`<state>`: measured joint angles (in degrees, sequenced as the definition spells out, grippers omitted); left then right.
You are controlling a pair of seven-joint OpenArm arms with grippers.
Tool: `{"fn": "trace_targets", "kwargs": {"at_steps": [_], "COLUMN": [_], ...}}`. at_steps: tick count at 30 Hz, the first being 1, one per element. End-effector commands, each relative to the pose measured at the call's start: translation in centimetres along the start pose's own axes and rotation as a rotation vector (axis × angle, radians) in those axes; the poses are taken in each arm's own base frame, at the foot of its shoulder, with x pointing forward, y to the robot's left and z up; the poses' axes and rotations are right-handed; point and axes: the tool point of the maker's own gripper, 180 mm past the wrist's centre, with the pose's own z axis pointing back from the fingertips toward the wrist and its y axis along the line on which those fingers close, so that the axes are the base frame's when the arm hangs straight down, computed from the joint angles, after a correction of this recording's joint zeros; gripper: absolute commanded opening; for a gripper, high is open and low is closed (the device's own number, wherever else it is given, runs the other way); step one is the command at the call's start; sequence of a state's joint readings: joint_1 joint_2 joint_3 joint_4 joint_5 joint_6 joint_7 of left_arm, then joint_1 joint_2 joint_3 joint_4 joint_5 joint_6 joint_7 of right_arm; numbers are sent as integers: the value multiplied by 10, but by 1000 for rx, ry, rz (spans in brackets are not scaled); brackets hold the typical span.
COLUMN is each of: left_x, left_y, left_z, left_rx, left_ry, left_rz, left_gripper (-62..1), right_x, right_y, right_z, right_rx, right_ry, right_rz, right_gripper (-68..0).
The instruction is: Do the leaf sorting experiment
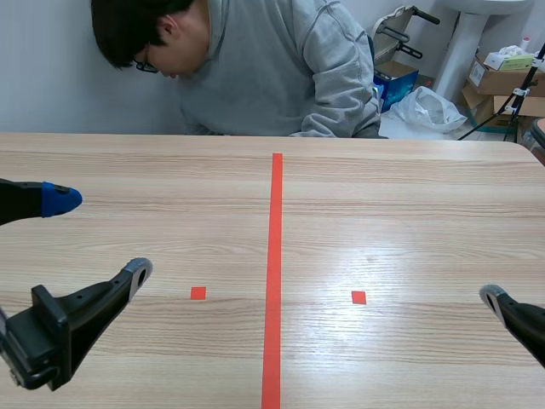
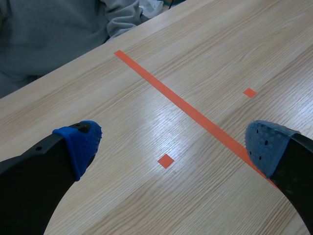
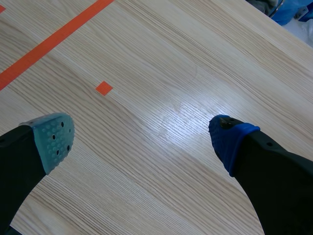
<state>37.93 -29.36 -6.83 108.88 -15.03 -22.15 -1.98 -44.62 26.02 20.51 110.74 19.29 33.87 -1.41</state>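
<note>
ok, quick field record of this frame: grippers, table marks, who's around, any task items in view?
left gripper: open, holding nothing, over the table
right gripper: open, holding nothing, over bare wood
table marks: orange tape line down the middle; left square and right square either side of it
person: across the table, grey sweatshirt, leaning forward, head down
leaves: none seen in any view
background: cardboard boxes and a white plastic bag beyond the table's far right
</note>
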Motion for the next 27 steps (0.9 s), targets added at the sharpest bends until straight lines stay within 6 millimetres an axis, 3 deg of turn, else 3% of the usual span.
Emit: {"fn": "trace_targets", "kwargs": {"at_steps": [1,27], "left_x": [9,9], "left_y": [-2,-2], "left_z": [-1,-1], "left_rx": [-3,-3], "left_ry": [-21,-21], "left_rz": [4,4], "left_gripper": [14,14], "right_x": [10,4], "right_y": [-1,-1], "right_z": [-1,-1], "right_rx": [-3,-3], "right_ry": [-29,5], "right_rz": [9,9], "right_gripper": [-112,-112]}}
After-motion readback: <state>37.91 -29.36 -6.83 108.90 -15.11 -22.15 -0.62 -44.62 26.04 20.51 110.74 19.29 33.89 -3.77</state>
